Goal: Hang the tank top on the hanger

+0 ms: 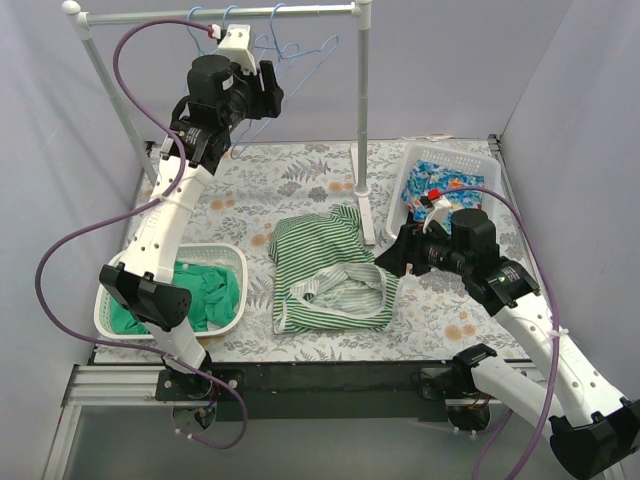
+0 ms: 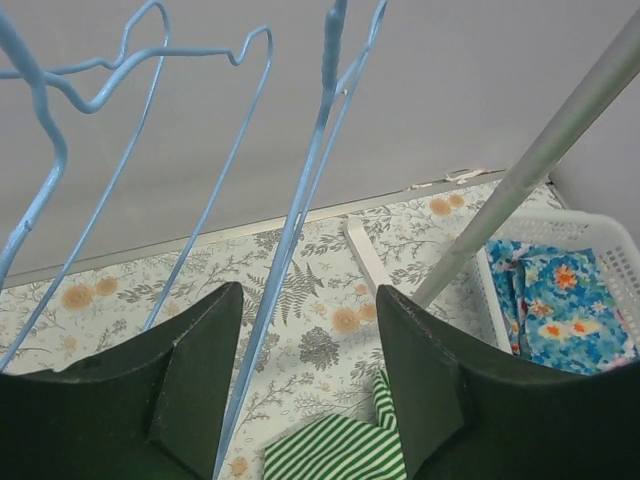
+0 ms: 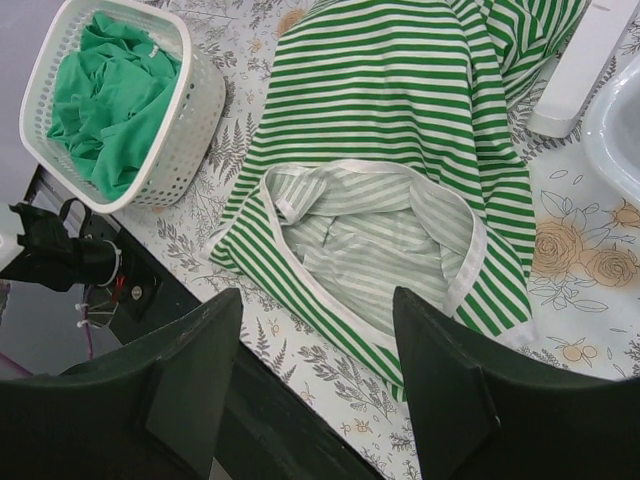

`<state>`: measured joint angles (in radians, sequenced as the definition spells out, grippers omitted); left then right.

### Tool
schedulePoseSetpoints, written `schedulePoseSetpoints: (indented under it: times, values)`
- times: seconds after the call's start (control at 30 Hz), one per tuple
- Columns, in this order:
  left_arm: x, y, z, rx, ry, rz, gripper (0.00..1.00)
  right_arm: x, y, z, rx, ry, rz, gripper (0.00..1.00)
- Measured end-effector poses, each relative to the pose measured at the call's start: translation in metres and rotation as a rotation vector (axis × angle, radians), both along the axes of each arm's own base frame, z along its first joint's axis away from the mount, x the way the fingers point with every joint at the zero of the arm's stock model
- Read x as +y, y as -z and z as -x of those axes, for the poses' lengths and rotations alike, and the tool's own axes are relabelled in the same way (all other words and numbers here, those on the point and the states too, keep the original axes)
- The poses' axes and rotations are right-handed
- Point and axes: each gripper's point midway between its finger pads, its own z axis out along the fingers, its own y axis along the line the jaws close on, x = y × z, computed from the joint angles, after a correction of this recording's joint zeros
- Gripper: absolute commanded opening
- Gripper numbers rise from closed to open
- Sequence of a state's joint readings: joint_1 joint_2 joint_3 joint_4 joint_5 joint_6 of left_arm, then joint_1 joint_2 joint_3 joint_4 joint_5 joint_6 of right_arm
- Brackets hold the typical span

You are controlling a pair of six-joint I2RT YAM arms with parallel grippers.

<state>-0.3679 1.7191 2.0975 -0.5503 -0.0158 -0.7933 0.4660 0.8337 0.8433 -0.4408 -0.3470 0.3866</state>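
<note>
Left jaws are spread wide up by the rack, and a thin light-blue wire of the hanger (image 2: 302,200) runs down through the gap between them, closer to the left finger, with nothing clamping it. More blue hangers (image 2: 150,60) dangle just to the left of it, all hooked on the white rail (image 1: 220,14) at the back of the desk (image 1: 250,200). The left arm (image 1: 165,215) reaches high from the near left corner to get there. Over to the right jaws: also parted, holding nothing, tilted down at the right-hand edge of the tank top (image 1: 320,270); they do not touch the cloth. The tank top lies on the leaf-patterned desk, right in the middle and well apart from the hanger. It is rumpled, with a wide white-edged opening gaping toward the near edge and the paler inside showing. The rack's grey pole (image 2: 530,170) comes down just beyond the top's far right corner, its white foot (image 1: 366,215) beside the cloth. On the left sits a white basket (image 1: 232,262) stuffed with green cloth (image 1: 205,290). At the back right another white basket (image 1: 455,152) holds blue flowered cloth (image 1: 450,185).
</note>
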Motion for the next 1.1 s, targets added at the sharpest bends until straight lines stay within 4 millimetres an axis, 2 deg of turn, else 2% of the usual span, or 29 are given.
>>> schedulePoseSetpoints:
  times: [0.37, 0.43, 0.63, 0.9, 1.1]
  values:
    - [0.002, 0.009, -0.006, -0.009, 0.034, -0.08, 0.42, 0.001, -0.001, 0.002, -0.021, -0.026, 0.006, 0.71]
    - [0.001, 0.012, -0.009, -0.009, 0.038, -0.087, 0.35, 0.001, -0.001, 0.002, -0.024, -0.028, 0.008, 0.7]
    - [0.0, 0.03, -0.013, 0.019, 0.041, -0.114, 0.31, 0.001, -0.001, 0.002, -0.033, -0.04, 0.014, 0.7]
    - [-0.001, 0.037, -0.017, 0.02, 0.04, -0.116, 0.0, 0.001, 0.002, 0.001, -0.027, -0.044, 0.023, 0.7]
    - [0.002, 0.037, -0.022, 0.001, 0.02, -0.116, 0.0, 0.003, 0.0, -0.003, -0.023, -0.045, 0.025, 0.71]
